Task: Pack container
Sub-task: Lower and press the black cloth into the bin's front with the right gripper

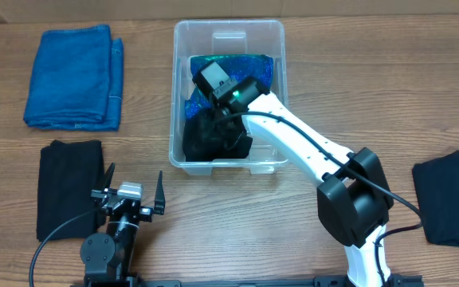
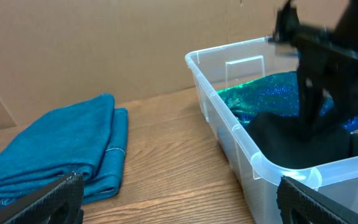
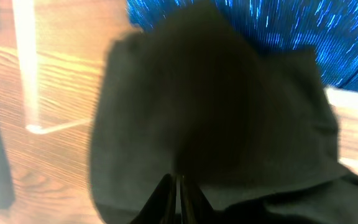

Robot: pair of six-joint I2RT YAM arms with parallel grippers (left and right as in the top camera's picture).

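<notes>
The clear container (image 1: 174,88) stands at the table's middle back, holding a sparkly blue-green cloth (image 1: 261,68) and a black cloth (image 1: 205,143) in its near part. My right gripper (image 1: 225,119) reaches down into it, its fingers (image 3: 179,186) pressed together on the black cloth (image 3: 216,106), with the sparkly cloth (image 3: 303,31) beyond. My left gripper (image 1: 134,182) is open and empty at the front left, outside the tub. The left wrist view shows the container (image 2: 229,130), the black cloth (image 2: 291,134) and the wide-open left fingers (image 2: 179,199).
A folded blue towel (image 1: 74,76) lies at the back left and also shows in the left wrist view (image 2: 61,143). A folded black cloth (image 1: 70,187) lies at the front left beside my left gripper. Another black cloth (image 1: 447,195) lies at the right edge.
</notes>
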